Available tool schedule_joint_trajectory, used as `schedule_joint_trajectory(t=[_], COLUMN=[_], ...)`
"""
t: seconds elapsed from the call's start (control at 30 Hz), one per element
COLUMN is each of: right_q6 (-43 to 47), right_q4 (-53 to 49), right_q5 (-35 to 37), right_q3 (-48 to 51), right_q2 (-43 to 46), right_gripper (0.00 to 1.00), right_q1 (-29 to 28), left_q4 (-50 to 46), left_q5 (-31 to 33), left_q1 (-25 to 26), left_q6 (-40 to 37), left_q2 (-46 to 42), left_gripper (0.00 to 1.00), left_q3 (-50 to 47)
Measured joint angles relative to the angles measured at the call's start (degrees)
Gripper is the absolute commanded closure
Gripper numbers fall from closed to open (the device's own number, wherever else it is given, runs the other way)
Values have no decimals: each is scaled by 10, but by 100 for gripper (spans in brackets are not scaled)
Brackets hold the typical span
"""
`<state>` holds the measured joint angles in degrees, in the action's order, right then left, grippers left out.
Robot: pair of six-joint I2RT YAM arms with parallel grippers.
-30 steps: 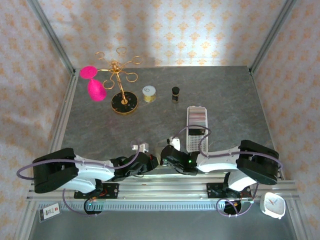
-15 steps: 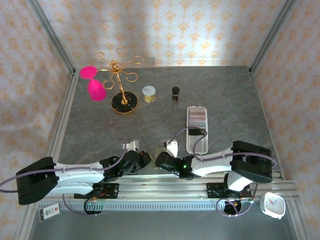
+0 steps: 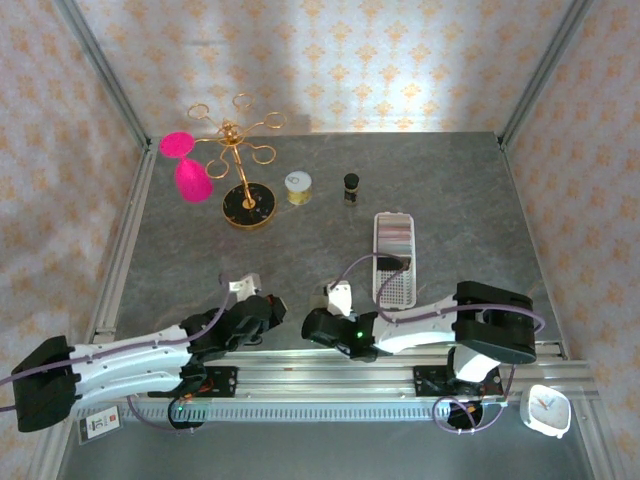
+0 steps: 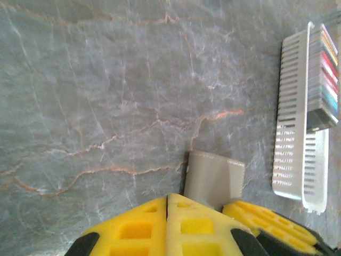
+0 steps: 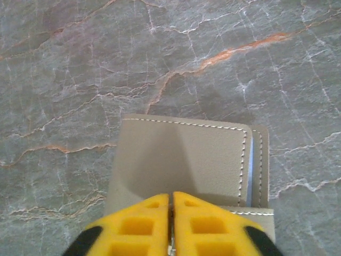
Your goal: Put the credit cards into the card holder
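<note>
The left gripper [image 4: 167, 226] has drawn back toward the left of the top view, fingers pressed together and empty. The right gripper [image 5: 171, 224] is at the near edge of the holder [image 5: 181, 160], its fingers also together, with nothing visibly between them. The holder lies folded flat at the bottom centre of the table between the two grippers, and the cards [image 4: 326, 69] appear to stand on edge in the tray [image 4: 290, 133] at right, so loading has probably not begun and the holder wants opening first.
</note>
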<state>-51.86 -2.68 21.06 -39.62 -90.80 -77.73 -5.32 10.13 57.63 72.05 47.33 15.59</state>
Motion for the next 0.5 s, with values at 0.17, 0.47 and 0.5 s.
schedule_joint_trajectory(t=[0.17, 0.47, 0.5], right_q6=[5, 46, 58], right_q4=[-41, -76, -75], right_q5=[-29, -25, -23], right_q3=[-40, -78, -78], right_q2=[0, 83, 108], right_gripper=[60, 50, 44], right_q1=[0, 29, 36], left_q4=[-76, -210, -217], left_q5=[33, 123, 134], left_q1=[-1, -16, -16], left_q6=[-24, -80, -89], left_q2=[-34, -65, -64], left_gripper=[73, 26, 19], left_q3=[50, 164, 174])
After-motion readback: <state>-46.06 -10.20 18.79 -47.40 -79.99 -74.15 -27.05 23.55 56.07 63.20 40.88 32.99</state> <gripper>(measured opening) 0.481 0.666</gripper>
